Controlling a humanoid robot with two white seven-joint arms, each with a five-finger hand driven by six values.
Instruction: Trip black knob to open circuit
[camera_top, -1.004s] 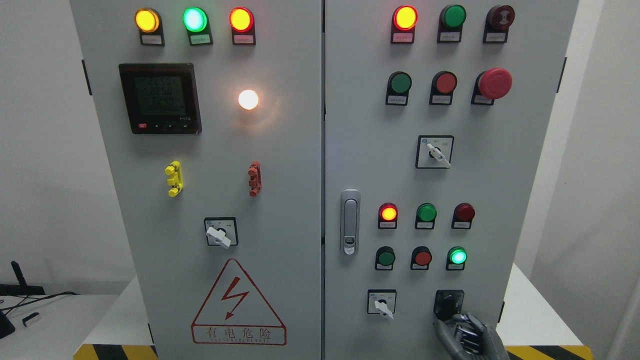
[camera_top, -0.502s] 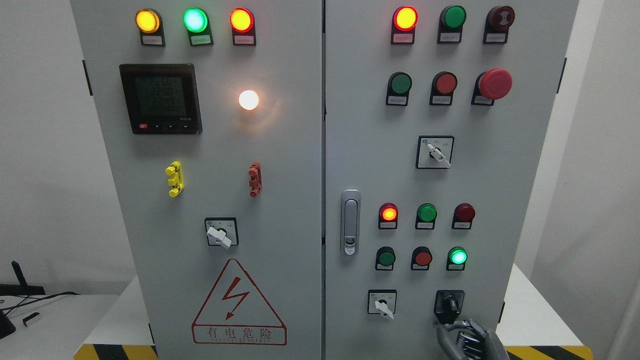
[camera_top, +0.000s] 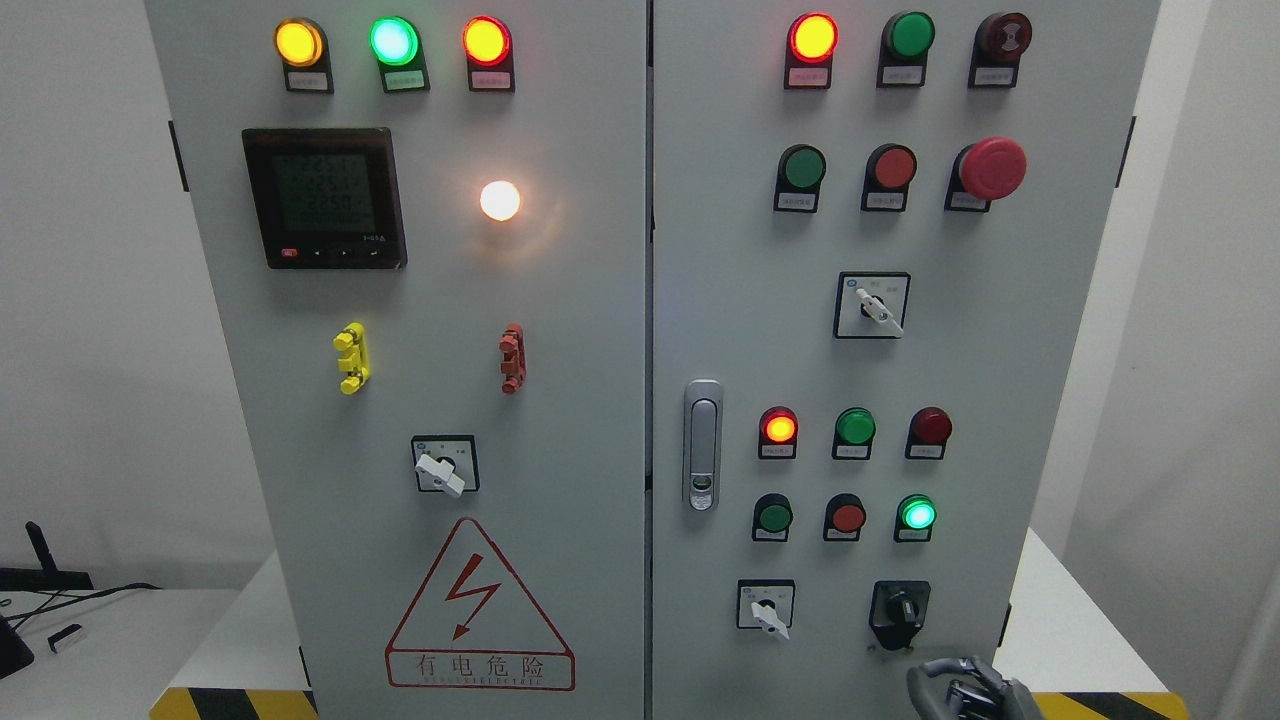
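The black knob (camera_top: 900, 608) sits on a black square plate at the lower right of the grey cabinet's right door (camera_top: 720, 300), with its handle standing upright. My right hand (camera_top: 962, 684) is at the bottom edge, below and a little right of the knob, clear of it. Its grey fingers are curled and hold nothing. The left arm does not show.
A white rotary switch (camera_top: 766, 610) sits left of the knob. Above it are a lit green lamp (camera_top: 916, 514), a red button (camera_top: 847, 517) and a green button (camera_top: 773, 517). A door latch (camera_top: 702, 444) is near the seam. Black-yellow hazard tape (camera_top: 1100, 705) marks the base.
My right hand has let go of the black knob and dropped down and slightly right, away from it. The knob's handle now shows uncovered and upright.
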